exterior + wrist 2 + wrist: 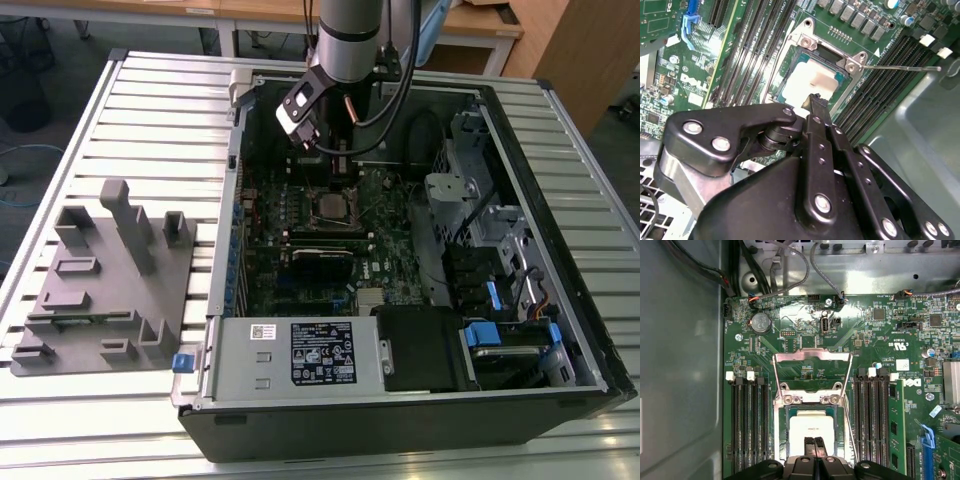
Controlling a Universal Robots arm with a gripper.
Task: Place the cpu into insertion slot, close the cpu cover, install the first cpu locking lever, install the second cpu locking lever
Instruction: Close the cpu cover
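While the computer case (400, 435) lies open with its green board (865, 340) facing up, the insertion slot (781, 432) on that board already holds the cpu (812, 426), which sits flat and square inside the slot's silver rim. The cpu cover (812, 356) is swung up off the slot, hinged at the slot's edge farthest from the gripper (815, 446), so the chip's pale top is bare. The gripper hangs right over the slot, its two fingers pressed together with nothing between them. Their tips are above the cpu's nearer edge; whether they touch the chip I cannot tell. Long black memory slots (747, 425) run close along two opposite sides of the slot, leaving only narrow strips of board. A thin locking lever (900, 67) sticks out sideways from one corner of the slot, across one bank. Beyond that same bank, well clear of the slot, rises the case's grey wall (680, 365).
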